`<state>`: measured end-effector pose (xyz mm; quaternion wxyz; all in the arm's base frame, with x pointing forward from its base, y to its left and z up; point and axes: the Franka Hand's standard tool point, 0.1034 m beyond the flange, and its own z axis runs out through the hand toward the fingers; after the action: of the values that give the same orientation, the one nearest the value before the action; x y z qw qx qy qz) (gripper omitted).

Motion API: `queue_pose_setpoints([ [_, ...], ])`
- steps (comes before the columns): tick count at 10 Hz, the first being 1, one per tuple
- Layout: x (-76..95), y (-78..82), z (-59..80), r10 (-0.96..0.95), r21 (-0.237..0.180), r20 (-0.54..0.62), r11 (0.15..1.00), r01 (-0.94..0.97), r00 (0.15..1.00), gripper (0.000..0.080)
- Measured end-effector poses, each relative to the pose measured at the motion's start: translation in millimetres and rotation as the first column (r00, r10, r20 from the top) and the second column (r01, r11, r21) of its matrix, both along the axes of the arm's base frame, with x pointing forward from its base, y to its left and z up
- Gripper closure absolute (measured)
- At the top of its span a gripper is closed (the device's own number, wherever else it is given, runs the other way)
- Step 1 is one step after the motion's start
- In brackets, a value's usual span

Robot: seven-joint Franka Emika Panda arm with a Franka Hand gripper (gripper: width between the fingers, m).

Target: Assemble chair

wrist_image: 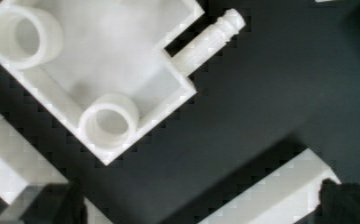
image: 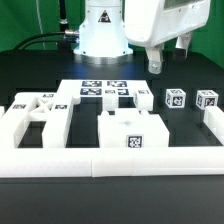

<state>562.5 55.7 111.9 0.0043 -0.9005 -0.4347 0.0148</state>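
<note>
Claw is hanging well above the table with its two fingers spread wide and nothing pinched between them. The wrist view is showing the same thing: the claw is looking down on bare dark tabletop in the gap between its fingertips.

Chair pieces are all lying below the claw, none touching it. The white border rails near their corner are sitting almost straight beneath it, with the claw hovering over the gap between the two rails toward the exterior view's right front. An X-braced panel and a chunky tagged block are resting lower down and farther off, toward the exterior view's left of the claw. The marker board is lying beside the small tagged posts, and the border rail is running along the exterior view's near side of those pieces, close under the claw.

From the wrist, a holed piece is filling the area ahead of the fingertips, not between them. It is flat, with two round holes, and a ribbed peg is jutting from one edge. I cannot tell which piece of the exterior view this is. The line through its two holes is running slantwise to the line joining the fingers, so I judge that the claw is needing to travel forward over the piece, turn at the wrist and descend before any pinch.
</note>
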Motion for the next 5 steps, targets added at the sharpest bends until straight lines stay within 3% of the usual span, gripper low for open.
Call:
queue_pose_setpoints([
  [5,-0.1,0.0,-0.2,0.000,0.000,0.000,1.000,0.000,1.000,0.0150],
])
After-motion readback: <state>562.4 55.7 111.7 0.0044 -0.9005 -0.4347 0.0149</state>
